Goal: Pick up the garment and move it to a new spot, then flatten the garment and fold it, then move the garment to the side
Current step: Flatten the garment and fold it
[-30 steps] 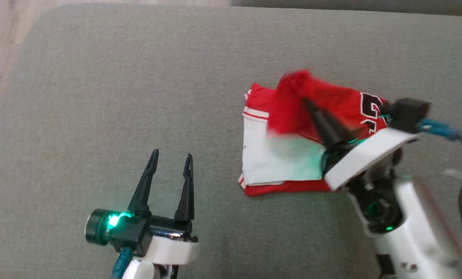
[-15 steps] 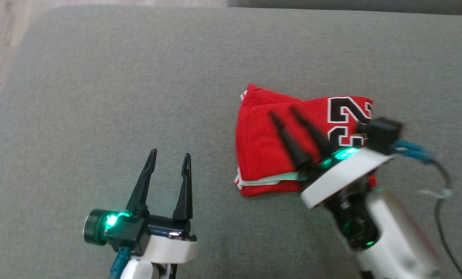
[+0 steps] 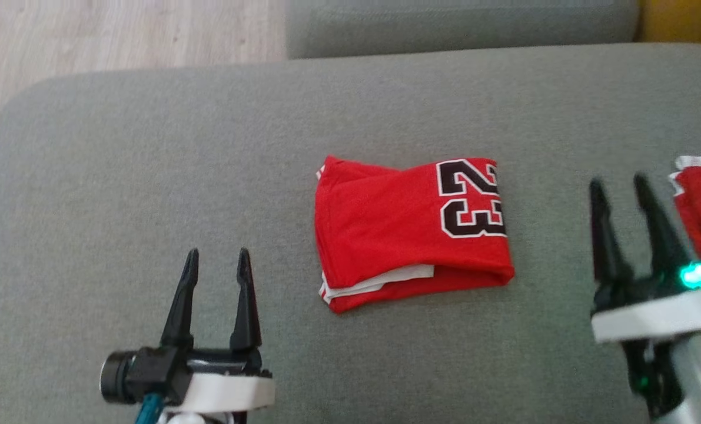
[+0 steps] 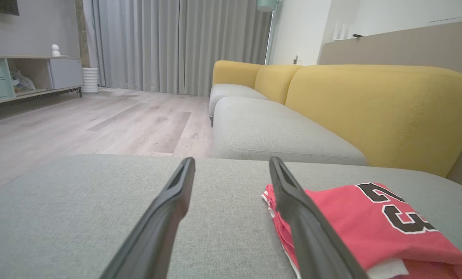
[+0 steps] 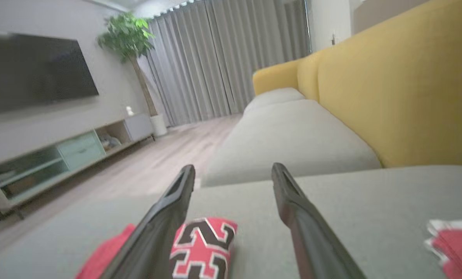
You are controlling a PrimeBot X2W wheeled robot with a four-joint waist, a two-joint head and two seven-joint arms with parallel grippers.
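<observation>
Right hand (image 5: 232, 167), fingers spread, over a grey cushion (image 5: 370, 193); folded red garment (image 5: 203, 244) partly behind one finger.

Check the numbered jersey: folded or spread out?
Folded: the numbered jersey lies as a compact stack on the grey cushion, layered edges showing in front.

Folded red garment (image 3: 397, 227), black "23" upward, flat on grey cushion (image 3: 150, 176)
</observation>
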